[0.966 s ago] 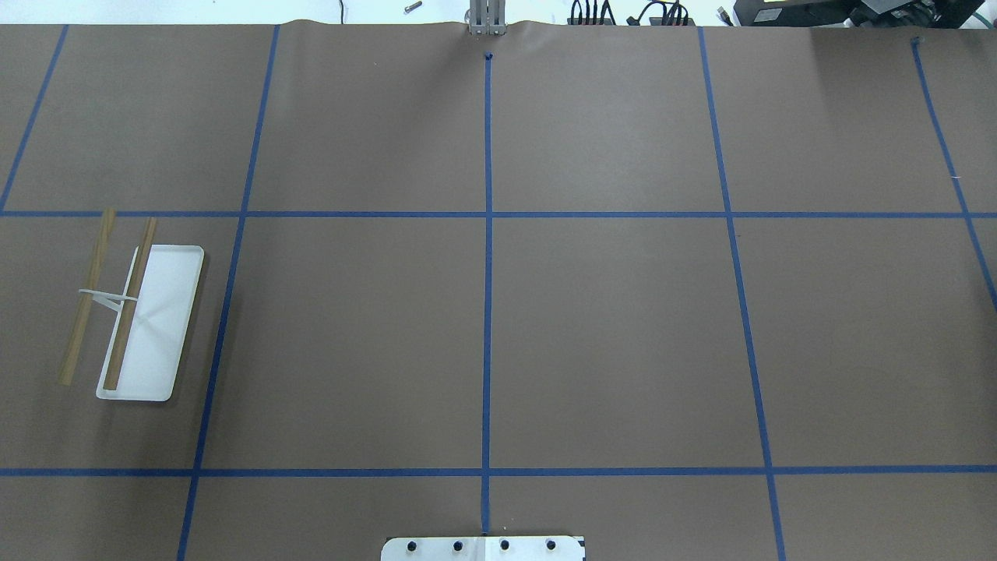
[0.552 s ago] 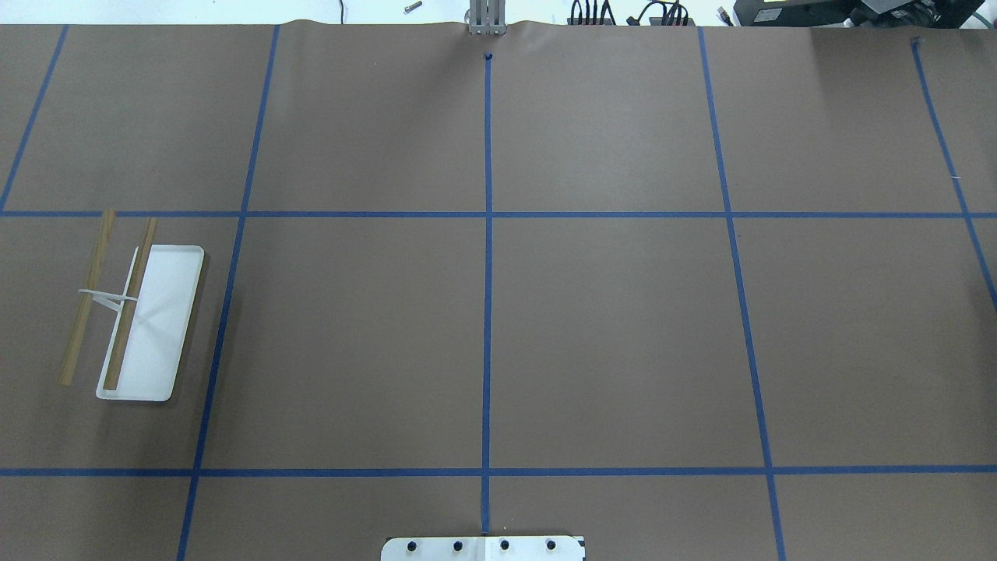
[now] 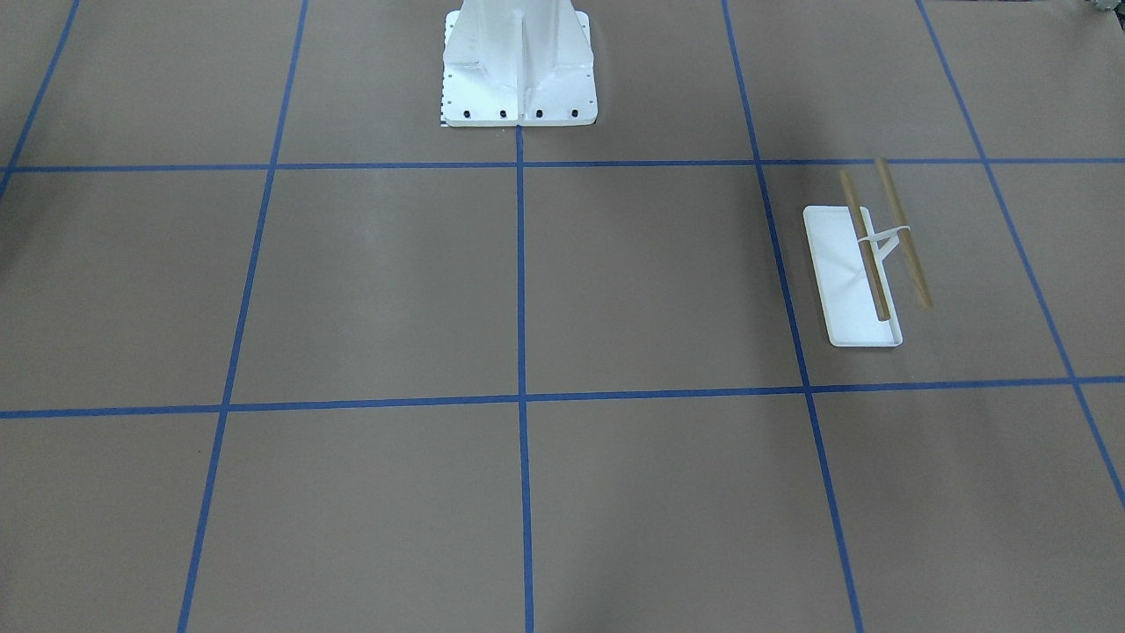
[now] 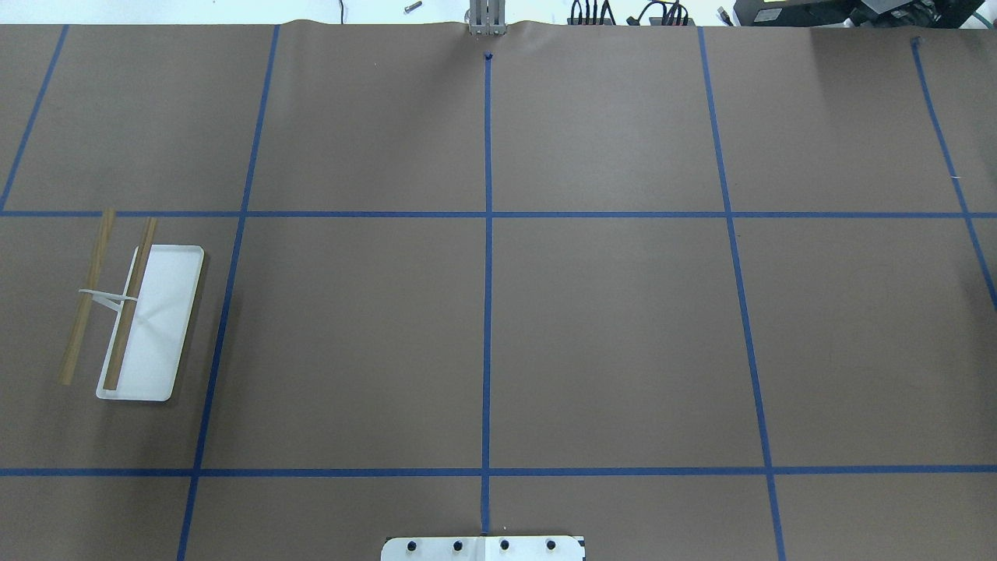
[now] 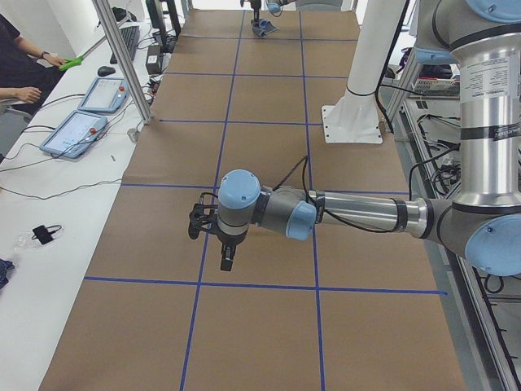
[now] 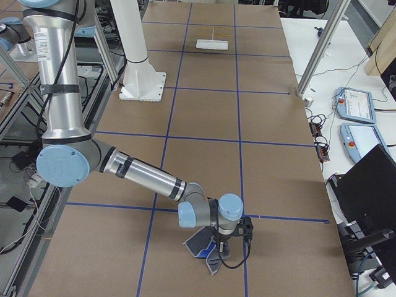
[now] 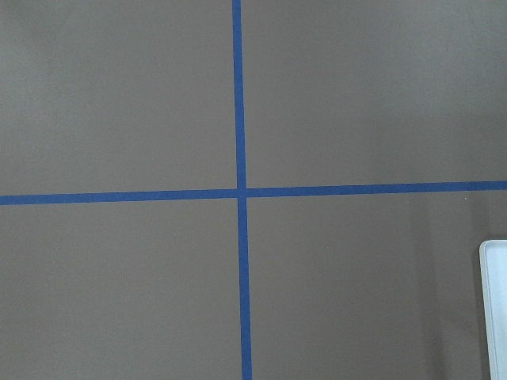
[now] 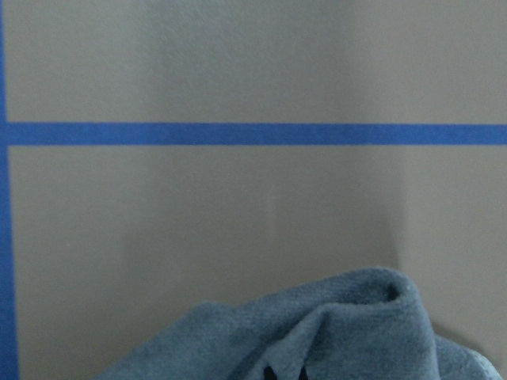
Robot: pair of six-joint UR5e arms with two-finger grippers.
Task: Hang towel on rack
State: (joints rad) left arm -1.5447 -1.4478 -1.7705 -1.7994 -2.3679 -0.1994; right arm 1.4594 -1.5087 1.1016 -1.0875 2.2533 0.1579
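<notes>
The right gripper (image 6: 224, 247) is reaching down onto the one bunched towel (image 6: 199, 245) at the table's (image 4: 607, 335) right end, while the left gripper (image 5: 227, 259) is hovering near the one rack (image 4: 160, 327) with two rods (image 4: 130, 304), well apart; I cannot tell the left gripper's finger spread; the right's fingers are closed on the towel.

Figure: Legible text and markings: none can be read in any view.
The screens of the two control tablets (image 6: 354, 104) on the side bench (image 6: 346, 55) are too small to make out. The blue tape lines (image 4: 487, 312) on the brown table cover (image 4: 615, 343) form a plain grid without characters.
</notes>
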